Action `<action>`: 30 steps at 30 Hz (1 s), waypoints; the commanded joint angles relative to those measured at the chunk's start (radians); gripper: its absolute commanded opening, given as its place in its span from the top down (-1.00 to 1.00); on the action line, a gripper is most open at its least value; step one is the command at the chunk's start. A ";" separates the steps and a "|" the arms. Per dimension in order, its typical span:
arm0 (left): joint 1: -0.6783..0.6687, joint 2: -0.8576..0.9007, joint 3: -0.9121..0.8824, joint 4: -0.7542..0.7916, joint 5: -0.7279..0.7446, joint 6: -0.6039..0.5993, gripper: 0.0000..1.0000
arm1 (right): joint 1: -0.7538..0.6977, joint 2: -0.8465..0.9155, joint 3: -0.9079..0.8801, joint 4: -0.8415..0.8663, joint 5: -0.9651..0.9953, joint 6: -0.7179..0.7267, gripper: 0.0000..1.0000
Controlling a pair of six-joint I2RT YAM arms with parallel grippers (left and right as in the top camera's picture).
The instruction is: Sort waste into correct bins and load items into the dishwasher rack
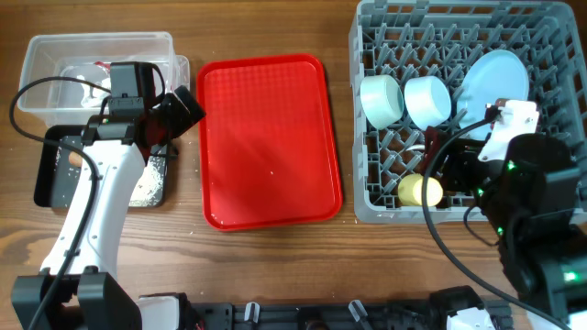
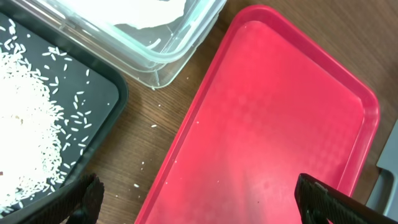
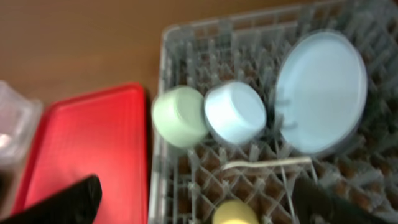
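so the left gripper (image 2: 202, 198) has its jaws spread wide above the edge of the red tray (image 2: 267, 124), next to it there's the black tray (image 2: 102, 84) piled with loose rice (image 2: 25, 130), the clear tub (image 2: 171, 53) just beside both, plus a few stray grains (image 2: 154, 126) on the bare wooden surface (image 2: 146, 102) between them.

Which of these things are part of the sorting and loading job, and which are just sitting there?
Job: grey rack, plate, mint bowl, blue bowl, yellow cup, spoon, clear tub, black tray, rice.
Lying about: red tray, wooden table.
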 commanded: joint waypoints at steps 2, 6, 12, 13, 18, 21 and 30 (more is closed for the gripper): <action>-0.003 -0.013 0.013 0.003 0.005 0.023 -1.00 | -0.077 -0.248 -0.480 0.447 -0.028 -0.037 -0.99; -0.003 -0.013 0.013 0.003 0.005 0.023 -1.00 | -0.099 -0.495 -0.849 0.768 -0.071 -0.021 -0.99; -0.003 -0.013 0.013 0.003 0.005 0.023 -0.99 | -0.147 -0.726 -1.087 0.828 -0.092 0.070 -1.00; -0.003 -0.013 0.013 0.003 0.005 0.023 -1.00 | -0.148 -0.740 -1.089 0.835 -0.106 0.023 -1.00; -0.003 -0.013 0.013 0.003 0.005 0.023 -1.00 | -0.148 -0.817 -1.089 0.832 -0.116 -0.080 -0.99; -0.003 -0.013 0.013 0.003 0.005 0.023 -0.99 | -0.146 -0.817 -1.089 0.832 -0.116 -0.080 -0.99; -0.003 -0.013 0.013 0.003 0.005 0.023 -1.00 | -0.146 -0.815 -1.089 0.832 -0.116 -0.080 -1.00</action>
